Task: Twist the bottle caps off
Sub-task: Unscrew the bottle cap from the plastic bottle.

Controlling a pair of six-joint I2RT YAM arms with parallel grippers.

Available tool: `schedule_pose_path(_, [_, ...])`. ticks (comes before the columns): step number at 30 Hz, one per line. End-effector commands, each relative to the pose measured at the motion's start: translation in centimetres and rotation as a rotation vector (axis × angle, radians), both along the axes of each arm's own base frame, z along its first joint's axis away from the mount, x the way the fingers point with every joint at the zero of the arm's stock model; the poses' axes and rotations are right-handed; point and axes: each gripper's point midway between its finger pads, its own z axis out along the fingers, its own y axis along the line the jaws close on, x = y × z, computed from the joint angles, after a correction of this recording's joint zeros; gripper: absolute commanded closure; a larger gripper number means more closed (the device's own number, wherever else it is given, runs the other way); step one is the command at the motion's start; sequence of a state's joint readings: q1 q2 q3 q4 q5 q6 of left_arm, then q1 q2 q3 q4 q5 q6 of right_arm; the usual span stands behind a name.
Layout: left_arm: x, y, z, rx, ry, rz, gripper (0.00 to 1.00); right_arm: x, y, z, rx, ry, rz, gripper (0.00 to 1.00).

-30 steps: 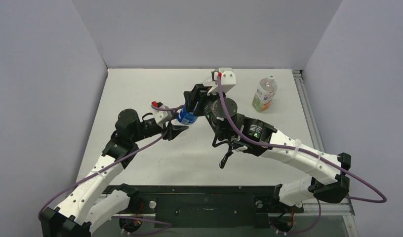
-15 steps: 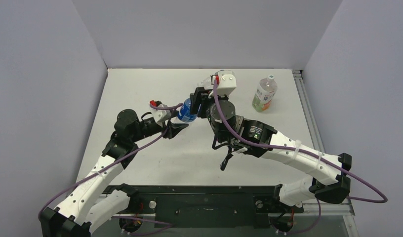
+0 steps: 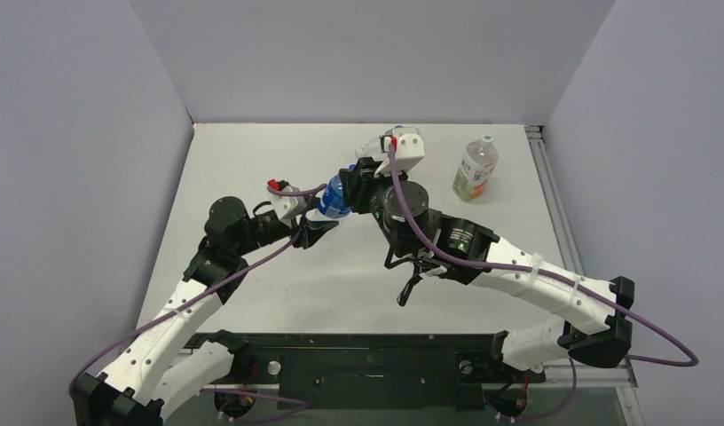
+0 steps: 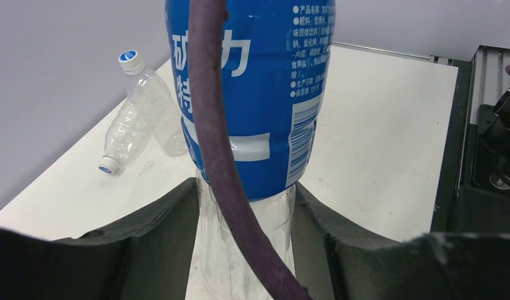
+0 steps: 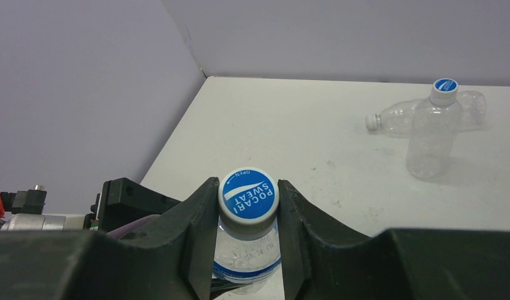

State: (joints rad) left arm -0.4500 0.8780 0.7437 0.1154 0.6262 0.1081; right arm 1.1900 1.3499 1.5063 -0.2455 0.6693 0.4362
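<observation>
A blue-labelled bottle (image 3: 334, 201) is held above the table between both arms. My left gripper (image 4: 246, 250) is shut on its clear lower body, and the blue label (image 4: 259, 94) rises above the fingers. My right gripper (image 5: 248, 209) is shut on its blue bottle cap (image 5: 248, 195), a finger pressed to each side. A plain bottle (image 5: 431, 140) with a blue cap (image 5: 444, 87) stands at the back of the table. A second plain bottle (image 5: 399, 119) lies capped behind it. A purple cable (image 4: 218, 144) crosses in front of the held bottle in the left wrist view.
A wider bottle with an orange-and-green label (image 3: 475, 170) and a white cap (image 3: 487, 139) stands at the back right, apart from both arms. Grey walls close the table's left, back and right. A metal rail (image 3: 546, 177) runs along the right edge.
My right gripper's jaws have closed onto the blue cap; they stood apart around it before. The held bottle has stayed nearly in place in the top view.
</observation>
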Motion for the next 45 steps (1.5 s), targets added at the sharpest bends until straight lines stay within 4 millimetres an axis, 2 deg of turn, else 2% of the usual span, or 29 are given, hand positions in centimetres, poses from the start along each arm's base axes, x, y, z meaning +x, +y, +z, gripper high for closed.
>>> schedule_pose_path(1, [2.3, 2.1, 1.1, -0.016, -0.03, 0.186, 0.82, -0.5, -0.2, 2.9, 0.126, -0.028, 0.056, 0.77])
schedule_pose_path(5, [2.0, 2.0, 0.9, -0.023, -0.017, 0.175, 0.82, -0.6, 0.5, 3.4, 0.16, -0.046, 0.13, 0.89])
schedule_pose_path(8, [1.3, 1.6, 1.0, -0.038, -0.002, 0.14, 0.83, -1.8, 1.6, 3.7, 0.165, -0.085, 0.268, 1.0])
schedule_pose_path(13, [0.2, 1.3, 1.8, -0.114, 0.058, 0.106, 0.89, -3.2, 2.1, 4.9, 0.19, -0.153, 0.499, 1.0])
schedule_pose_path(17, [-1.0, 0.6, 2.5, -0.17, 0.126, 0.047, 0.89, -4.4, 2.2, 4.6, 0.172, -0.181, 0.65, 1.0])
schedule_pose_path(21, [-3.9, -0.7, 3.4, -0.206, 0.198, -0.131, 0.89, -6.3, 2.4, 4.4, 0.153, -0.219, 0.799, 1.0])
schedule_pose_path(26, [-6.6, -1.6, 4.6, -0.228, 0.242, -0.297, 0.95, -9.0, 2.5, 5.1, 0.16, -0.262, 0.969, 1.0])
schedule_pose_path(29, [-8.1, -1.8, 4.7, -0.215, 0.258, -0.379, 0.96, -9.6, 2.6, 4.8, 0.151, -0.261, 1.009, 1.0])
schedule_pose_path(31, [-8.1, -1.8, 4.5, -0.214, 0.272, -0.376, 0.92, -9.5, 2.7, 4.5, 0.144, -0.25, 1.01, 1.0])
schedule_pose_path(32, [-7.9, -1.8, 4.2, -0.208, 0.281, -0.362, 0.91, -8.8, 2.7, 4.3, 0.142, -0.237, 0.972, 1.0])
schedule_pose_path(33, [-7.2, -1.8, 4.2, -0.213, 0.279, -0.323, 0.9, -8.2, 2.6, 4.1, 0.139, -0.224, 0.937, 0.89])
schedule_pose_path(34, [-6.6, -1.7, 3.7, -0.202, 0.275, -0.293, 0.9, -6.6, 2.4, 3.7, 0.129, -0.2, 0.841, 0.8])
schedule_pose_path(35, [-5.3, -1.4, 3.4, -0.211, 0.27, -0.217, 0.89, -5.8, 2.2, 4.1, 0.126, -0.197, 0.789, 0.6])
schedule_pose_path(36, [-3.7, -0.9, 3.1, -0.211, 0.25, -0.128, 0.89, -4.1, 1.7, 3.2, 0.099, -0.152, 0.682, 0.52])
schedule_pose_path(37, [-2.9, -0.7, 2.7, -0.207, 0.242, -0.085, 0.89, -3.3, 1.3, 3.7, 0.099, -0.147, 0.622, 0.39])
schedule_pose_path(38, [-1.4, -0.1, 2.3, -0.199, 0.215, -0.003, 0.9, -2.0, 0.5, 3.1, 0.081, -0.118, 0.521, 0.35])
schedule_pose_path(39, [-0.7, 0.2, 1.9, -0.192, 0.208, 0.037, 0.9, -1.8, 0.2, 3.3, 0.078, -0.11, 0.483, 0.3])
schedule_pose_path(40, [0.5, 0.7, 1.5, -0.181, 0.189, 0.1, 0.9, -0.6, -0.8, 3.4, 0.082, -0.104, 0.381, 0.28])
schedule_pose_path(41, [1.1, 1.0, 1.3, -0.172, 0.178, 0.13, 0.9, -0.6, -1.0, 3.5, 0.083, -0.096, 0.351, 0.24])
schedule_pose_path(42, [1.8, 1.4, 1.0, -0.17, 0.176, 0.173, 0.9, 0.2, -1.8, 3.4, 0.083, -0.091, 0.273, 0.23])
schedule_pose_path(45, [2.6, 1.7, 0.6, -0.166, 0.161, 0.213, 0.9, 0.4, -2.1, 3.4, 0.067, -0.058, 0.19, 0.21])
